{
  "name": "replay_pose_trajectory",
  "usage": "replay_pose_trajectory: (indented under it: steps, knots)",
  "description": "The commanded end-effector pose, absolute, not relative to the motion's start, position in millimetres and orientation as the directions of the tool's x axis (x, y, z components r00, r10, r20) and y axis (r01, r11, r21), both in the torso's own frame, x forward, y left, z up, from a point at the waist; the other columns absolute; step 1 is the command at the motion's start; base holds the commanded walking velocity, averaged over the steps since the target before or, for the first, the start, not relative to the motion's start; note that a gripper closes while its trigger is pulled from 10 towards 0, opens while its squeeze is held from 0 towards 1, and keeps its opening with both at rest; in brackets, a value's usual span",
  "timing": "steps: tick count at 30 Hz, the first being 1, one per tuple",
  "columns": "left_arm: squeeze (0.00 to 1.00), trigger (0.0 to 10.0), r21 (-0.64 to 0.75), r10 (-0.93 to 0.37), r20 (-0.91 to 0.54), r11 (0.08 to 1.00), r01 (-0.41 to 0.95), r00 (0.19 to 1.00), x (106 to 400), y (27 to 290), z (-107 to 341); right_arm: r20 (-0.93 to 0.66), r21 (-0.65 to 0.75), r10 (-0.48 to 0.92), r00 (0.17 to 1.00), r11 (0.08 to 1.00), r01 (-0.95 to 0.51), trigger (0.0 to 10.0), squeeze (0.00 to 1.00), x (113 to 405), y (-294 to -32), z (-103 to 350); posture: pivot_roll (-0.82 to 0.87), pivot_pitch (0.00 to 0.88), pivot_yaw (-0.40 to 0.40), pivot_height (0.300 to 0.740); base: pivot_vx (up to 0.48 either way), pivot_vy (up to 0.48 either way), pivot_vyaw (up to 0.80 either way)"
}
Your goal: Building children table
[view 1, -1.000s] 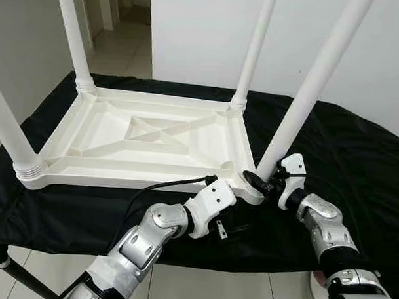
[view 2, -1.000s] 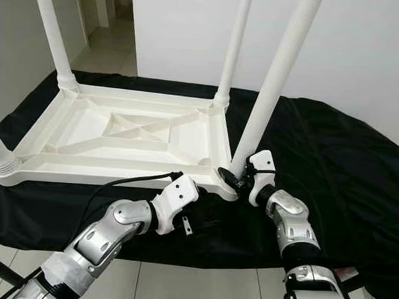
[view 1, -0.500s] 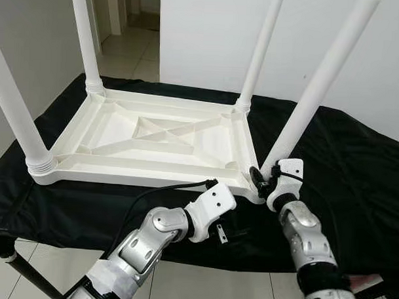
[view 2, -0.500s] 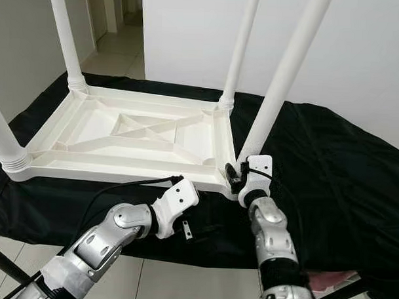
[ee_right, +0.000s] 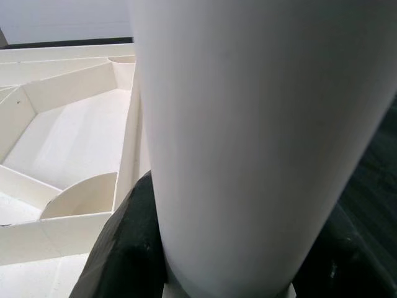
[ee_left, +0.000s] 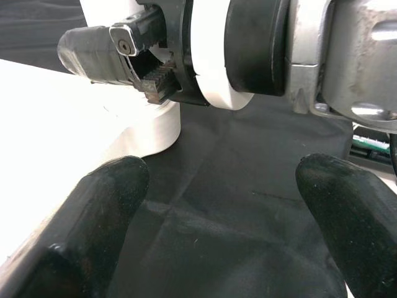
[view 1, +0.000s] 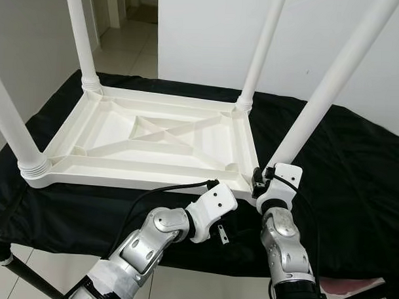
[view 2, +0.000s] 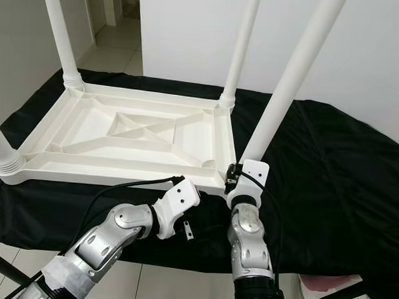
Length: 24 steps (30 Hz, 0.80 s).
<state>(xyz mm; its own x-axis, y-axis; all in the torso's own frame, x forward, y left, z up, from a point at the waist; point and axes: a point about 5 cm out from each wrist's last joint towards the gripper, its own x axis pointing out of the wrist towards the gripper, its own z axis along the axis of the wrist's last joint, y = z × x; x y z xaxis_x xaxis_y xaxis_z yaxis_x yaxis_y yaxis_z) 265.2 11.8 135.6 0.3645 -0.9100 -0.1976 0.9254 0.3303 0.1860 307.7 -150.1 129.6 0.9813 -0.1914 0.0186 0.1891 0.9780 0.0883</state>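
Fingers of the right gripper (view 2: 232, 179) pinch the base of the near-right leg (view 1: 326, 88), as the right wrist view shows: black pads on either side of the fat white tube, just above its socket. The children's table (view 1: 154, 138) lies upside down on a counter (view 1: 356, 161) draped in black cloth, its ribbed underside facing up, with the other three legs already standing in their corners: the near-left leg (view 1: 13, 126), the far-left leg (view 1: 77, 34) and the far-right leg (view 1: 262, 50). The gripped leg stands about as straight as its fellows, but the right gripper is still turning it, so it may not yet be fully seated. The left gripper (view 1: 221, 234) hangs below the near edge of the tabletop, its fingers (ee_left: 105, 186) spread wide over the cloth and holding nothing, close beside the right wrist. To finish this step well, the right arm should keep the leg upright and square to the corner socket while turning or pressing it home; forcing it while tilted risks jamming it or sliding the whole table along the cloth. Bracing the rim near that corner with the free left gripper would likely keep the table steady.
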Motion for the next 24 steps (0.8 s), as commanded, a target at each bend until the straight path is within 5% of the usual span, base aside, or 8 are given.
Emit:
replay_pose_trajectory:
  steps: [1,3,4,6,7,20,21,24]
  knots:
    - [0.0,10.0,0.188,-0.918,-0.217,0.296,0.937,0.333,264,11,134,-0.074,0.094,-0.224,0.972,0.968,0.231,10.0,0.0,302,-156,111,0.02,0.049,-0.054,0.74,0.0,0.0,0.0]
    - [0.0,10.0,0.188,-0.917,-0.218,0.296,0.937,0.333,264,11,134,-0.063,0.09,-0.224,0.972,0.969,0.229,10.0,0.0,301,-156,112,0.02,0.05,-0.054,0.74,0.0,0.0,0.0]
    - [0.0,10.0,0.189,-0.917,-0.22,0.295,0.937,0.333,264,12,134,-0.058,0.092,-0.222,0.973,0.97,0.227,10.0,0.31,301,-157,113,0.01,0.049,-0.053,0.74,0.0,0.0,0.0]
    - [0.0,10.0,0.189,-0.916,-0.222,0.295,0.937,0.334,265,12,133,-0.053,0.095,-0.219,0.974,0.97,0.223,10.0,0.31,301,-158,114,0.01,0.049,-0.053,0.74,0.0,0.0,0.0]
    - [0.0,10.0,0.189,-0.916,-0.221,0.296,0.936,0.334,266,12,133,-0.026,0.116,-0.184,0.983,0.976,0.186,10.0,1.0,301,-157,119,0.01,0.05,-0.048,0.74,0.0,0.0,0.0]
    - [0.0,10.0,0.199,-0.917,-0.212,0.298,0.934,0.338,270,9,136,0.093,0.102,-0.036,0.995,0.994,0.027,10.0,1.0,305,-176,140,-0.01,0.041,-0.051,0.74,0.0,0.0,0.0]
    - [0.0,10.0,0.198,-0.916,-0.207,0.306,0.931,0.345,271,8,137,0.086,0.082,-0.001,0.996,0.997,-0.006,10.0,0.0,307,-180,140,0.0,0.042,-0.053,0.74,0.0,0.0,0.0]
    - [0.0,10.0,0.198,-0.918,-0.197,0.305,0.931,0.343,270,5,139,0.088,0.017,0.144,0.986,0.989,-0.146,10.0,0.0,308,-185,140,0.0,0.039,-0.054,0.74,0.0,0.0,0.0]
